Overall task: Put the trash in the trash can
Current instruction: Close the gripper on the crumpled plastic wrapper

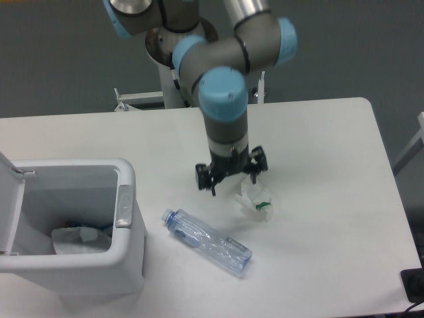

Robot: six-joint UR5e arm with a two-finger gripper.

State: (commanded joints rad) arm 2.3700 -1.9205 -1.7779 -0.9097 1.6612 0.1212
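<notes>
The trash lies on the white table: a crumpled white paper wad (257,201) with a green spot, and a crushed clear bluish plastic bottle (207,240) with a pale blue cap pointing left. My gripper (232,183) hangs open well above the table, its right finger appearing close beside the wad's upper left edge and the bottle below it. Nothing is between the fingers. The trash can (126,205), a white boxy bin with a grey latch, stands at the left with its lid swung open; crumpled white and blue bits lie inside.
The arm's base column (180,59) rises behind the table's far edge. The table's right edge (391,192) runs down the right side. A dark object (415,286) sits at the bottom right corner.
</notes>
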